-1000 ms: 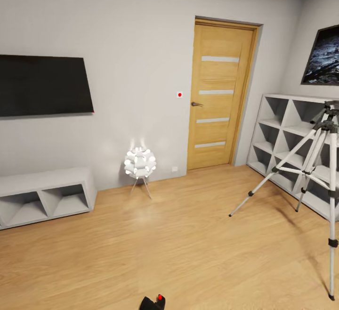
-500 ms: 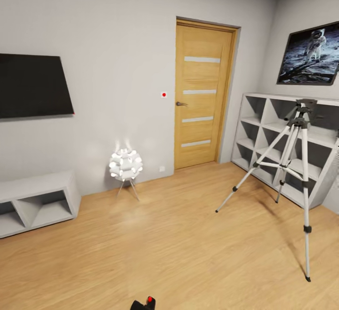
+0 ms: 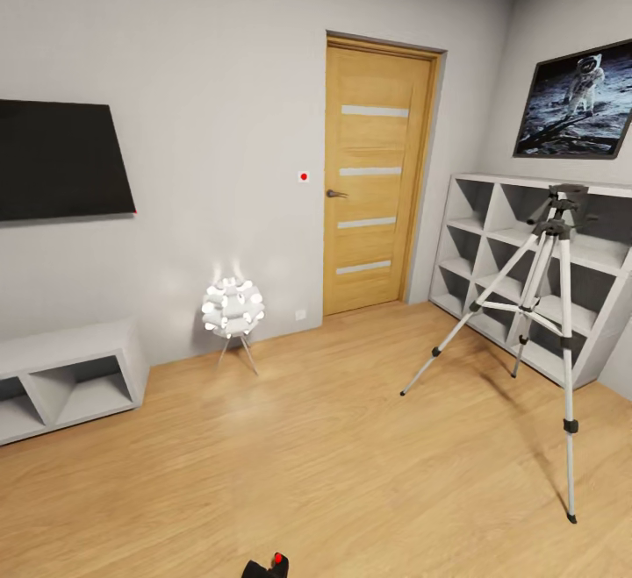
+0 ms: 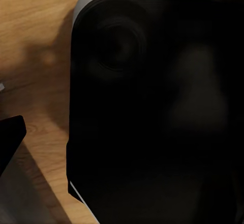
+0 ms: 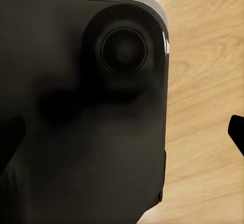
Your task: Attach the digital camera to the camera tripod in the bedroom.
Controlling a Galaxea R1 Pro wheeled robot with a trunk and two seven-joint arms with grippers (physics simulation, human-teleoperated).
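Observation:
The camera tripod (image 3: pixel 556 227) stands on the wood floor at the right of the head view, its silver legs spread in front of the grey cube shelf (image 3: pixel 491 236). The digital camera (image 3: pixel 270 567), black with a red button, peeks over the head view's bottom edge; what carries it is cut off there. In the right wrist view my right gripper (image 5: pixel 122 132) is open, its fingertips (image 5: pixel 10 135) far apart over the black robot base (image 5: pixel 76 107). The left wrist view shows one dark fingertip (image 4: pixel 10 137) beside the base (image 4: pixel 152 107); the other is lost against the black.
A wooden door (image 3: pixel 377 174) is shut in the far wall. A glowing white ball lamp (image 3: pixel 232 308) stands on thin legs by that wall. A low grey shelf (image 3: pixel 61 381) sits under a wall television (image 3: pixel 57 160). An astronaut picture (image 3: pixel 575 104) hangs above the cube shelf.
The head view swung to the right a second ago, bringing the whole tripod and the picture into view. In the last half second the view has barely shifted.

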